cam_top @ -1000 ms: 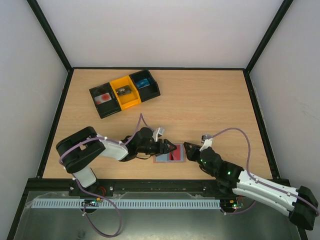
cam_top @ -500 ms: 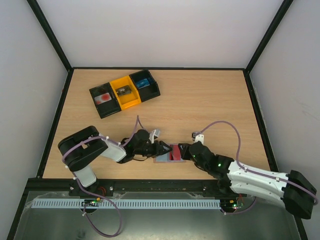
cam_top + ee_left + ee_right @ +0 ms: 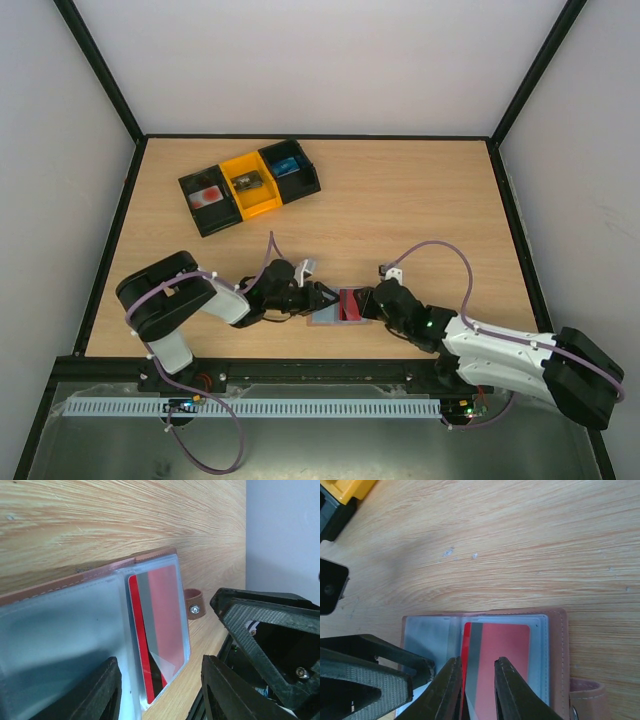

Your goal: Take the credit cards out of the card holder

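You see one card holder (image 3: pixel 330 316), one red card (image 3: pixel 504 665) in it, one yellow bin (image 3: pixel 250 183), two black bins (image 3: pixel 207 202), and two grippers: left gripper (image 3: pixel 160 680), right gripper (image 3: pixel 476 672).

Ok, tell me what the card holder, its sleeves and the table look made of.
Card holder: brown leather or imitation, matte, stitched edge. Sleeves: clear glossy plastic, the red card shows through. Table: pale wood or laminate, visible grain.
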Action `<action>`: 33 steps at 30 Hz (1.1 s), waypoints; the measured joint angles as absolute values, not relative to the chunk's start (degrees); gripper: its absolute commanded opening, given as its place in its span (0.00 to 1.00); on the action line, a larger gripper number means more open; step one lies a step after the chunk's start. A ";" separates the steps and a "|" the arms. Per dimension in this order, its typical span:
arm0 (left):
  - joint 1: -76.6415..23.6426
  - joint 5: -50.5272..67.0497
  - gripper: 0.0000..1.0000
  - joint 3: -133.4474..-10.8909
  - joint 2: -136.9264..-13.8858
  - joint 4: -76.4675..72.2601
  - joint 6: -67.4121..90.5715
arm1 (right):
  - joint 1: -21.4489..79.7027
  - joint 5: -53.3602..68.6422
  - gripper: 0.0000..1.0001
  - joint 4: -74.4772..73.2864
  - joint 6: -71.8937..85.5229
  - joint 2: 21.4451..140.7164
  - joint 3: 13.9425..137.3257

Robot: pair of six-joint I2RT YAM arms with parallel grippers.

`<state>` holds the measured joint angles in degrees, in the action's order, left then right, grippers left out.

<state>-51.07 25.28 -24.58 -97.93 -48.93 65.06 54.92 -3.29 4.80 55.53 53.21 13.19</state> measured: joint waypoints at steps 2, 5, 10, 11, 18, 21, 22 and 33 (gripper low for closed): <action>-51.07 25.30 0.47 -24.58 -98.08 -48.93 64.90 | 54.39 -2.61 0.20 5.37 55.55 54.48 13.17; -51.07 25.36 0.47 -24.58 -98.37 -49.01 64.88 | 53.95 -1.67 0.20 6.74 55.59 56.47 12.58; -51.07 25.52 0.49 -24.84 -98.41 -48.60 64.49 | 53.69 -0.30 0.18 8.73 55.99 59.70 11.46; -51.09 25.50 0.49 -25.23 -98.41 -47.97 64.25 | 53.65 -0.08 0.18 9.23 56.10 60.49 11.25; -51.46 24.40 0.49 -28.16 -98.41 -43.72 62.52 | 53.58 0.80 0.17 17.54 57.78 62.46 8.05; -51.68 23.83 0.49 -28.62 -98.43 -42.33 62.04 | 53.56 0.97 0.17 19.03 58.13 62.46 7.40; -51.81 23.68 0.49 -28.91 -98.48 -41.91 61.93 | 53.56 0.97 0.17 19.31 58.17 62.43 7.22; -53.74 22.65 0.20 -30.83 -100.51 -41.06 62.26 | 53.56 1.10 0.17 21.28 58.41 62.17 6.02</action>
<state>-53.74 22.65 -30.83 -100.51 -41.06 62.26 53.56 1.10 21.28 58.41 62.17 6.02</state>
